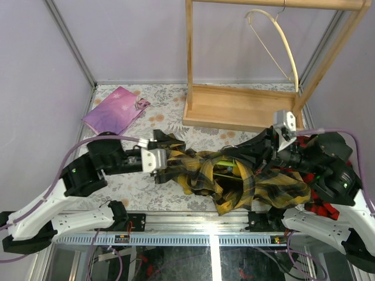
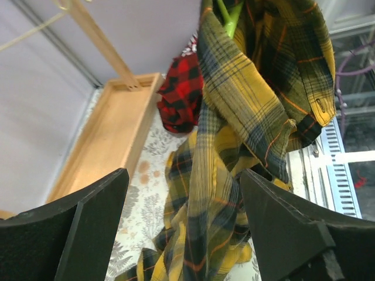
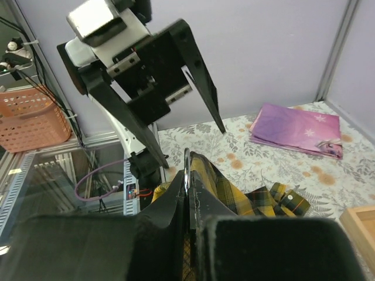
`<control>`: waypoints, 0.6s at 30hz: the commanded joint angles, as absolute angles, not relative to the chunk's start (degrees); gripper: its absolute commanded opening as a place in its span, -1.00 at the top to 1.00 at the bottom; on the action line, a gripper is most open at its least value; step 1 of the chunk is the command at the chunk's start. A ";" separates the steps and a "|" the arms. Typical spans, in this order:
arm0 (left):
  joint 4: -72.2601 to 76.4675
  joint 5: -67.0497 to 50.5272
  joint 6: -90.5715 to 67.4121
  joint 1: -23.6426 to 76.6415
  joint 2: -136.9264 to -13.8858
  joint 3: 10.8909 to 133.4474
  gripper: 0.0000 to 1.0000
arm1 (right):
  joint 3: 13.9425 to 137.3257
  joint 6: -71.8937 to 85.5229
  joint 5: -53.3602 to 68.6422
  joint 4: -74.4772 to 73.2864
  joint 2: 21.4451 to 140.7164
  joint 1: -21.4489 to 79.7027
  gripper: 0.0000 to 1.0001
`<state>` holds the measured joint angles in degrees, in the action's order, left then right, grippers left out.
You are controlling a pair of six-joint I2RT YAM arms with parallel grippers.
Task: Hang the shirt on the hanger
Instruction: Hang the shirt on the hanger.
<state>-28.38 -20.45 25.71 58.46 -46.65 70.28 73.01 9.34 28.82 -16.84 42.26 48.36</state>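
The yellow-and-black plaid shirt hangs bunched between the two arms, above the table's front. A piece of the pale yellow-green hanger shows inside the folds, and also at the top of the left wrist view. My right gripper is shut on the hanger's silver hook, with shirt cloth just beyond it. My left gripper is open wide, with a hanging fold of the shirt between its fingers but not clamped. Most of the hanger is hidden by cloth.
A wooden rack stands at the back with a cream curved hanger on its bar. A purple cloth lies back left. A red-and-black plaid garment lies at the right, under my right arm. An orange basket stands off the table.
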 commanded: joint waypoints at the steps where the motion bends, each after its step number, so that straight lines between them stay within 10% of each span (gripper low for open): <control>1: -26.45 -27.31 26.70 58.31 -50.34 69.28 -0.51 | 73.58 11.40 32.37 -8.78 42.70 48.14 1.00; 10: -29.70 -33.64 27.62 58.33 -53.99 69.75 -0.24 | 73.39 10.87 35.12 -8.23 42.80 48.16 1.00; 18: -32.17 -31.87 28.95 58.33 -54.27 71.67 0.86 | 71.65 9.13 37.67 -8.52 42.27 48.16 1.00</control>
<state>-31.24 -32.60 27.92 58.43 -54.96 69.43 70.96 9.61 35.42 -13.06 42.19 48.36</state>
